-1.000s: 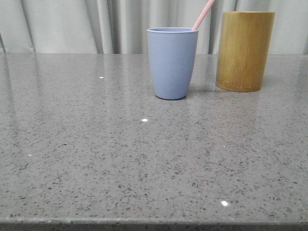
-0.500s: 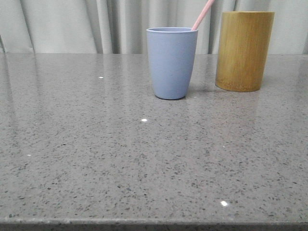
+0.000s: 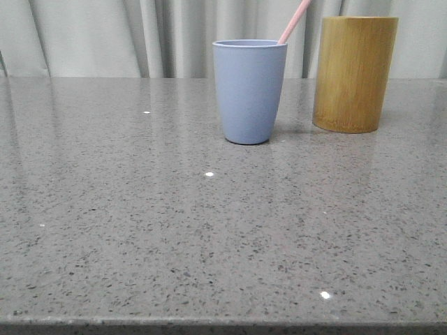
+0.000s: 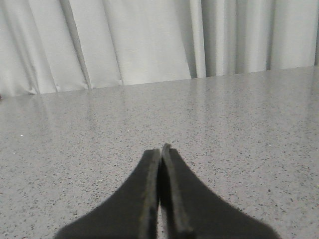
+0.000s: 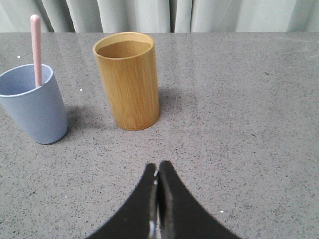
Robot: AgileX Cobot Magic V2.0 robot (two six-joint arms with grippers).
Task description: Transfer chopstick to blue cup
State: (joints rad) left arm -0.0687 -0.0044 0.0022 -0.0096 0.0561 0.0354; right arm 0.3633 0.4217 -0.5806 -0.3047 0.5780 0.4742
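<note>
The blue cup [image 3: 249, 91] stands upright on the grey stone table. A pale pink chopstick [image 3: 295, 21] leans out of it toward the right; only its top end shows. In the right wrist view the blue cup [image 5: 34, 106] holds the chopstick [image 5: 36, 49], which stands inside it. My right gripper [image 5: 158, 168] is shut and empty, low over the table, well short of both cups. My left gripper [image 4: 160, 150] is shut and empty over bare table, with no cup in its view. Neither gripper shows in the front view.
A taller tan bamboo holder [image 3: 354, 73] stands right of the blue cup; in the right wrist view the holder [image 5: 127, 79] looks empty inside. Pale curtains [image 3: 105, 35] hang behind the table's far edge. The table's front edge [image 3: 223, 325] runs along the bottom.
</note>
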